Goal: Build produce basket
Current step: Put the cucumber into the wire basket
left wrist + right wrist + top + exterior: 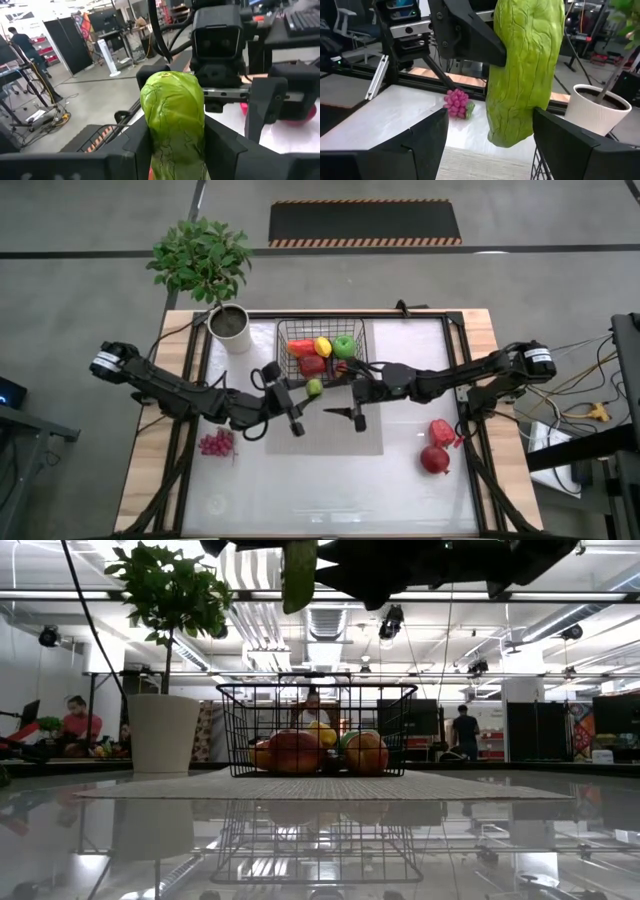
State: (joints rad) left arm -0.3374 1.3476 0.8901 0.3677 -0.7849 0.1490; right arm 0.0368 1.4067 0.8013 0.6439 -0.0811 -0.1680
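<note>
Arms numbering 2 are meeting over the table's (300, 480) middle, above a grey mat (330, 435). 1 black wire basket (283, 345) is sitting at the mat's far edge, holding about 5 pieces of produce (322, 346): red, yellow and green. 1 white plant pot (230, 327) is standing left of it. 2 red fruits (436, 459) are lying near right, 1 bunch of pink grapes (216, 443) near left. The left gripper (300, 392) is clamping 1 green cucumber (314, 387) just in front of the basket, its long axis hanging roughly vertical in the low view. The right gripper (358, 408) is standing parted just right of it, grasping nothing.
</note>
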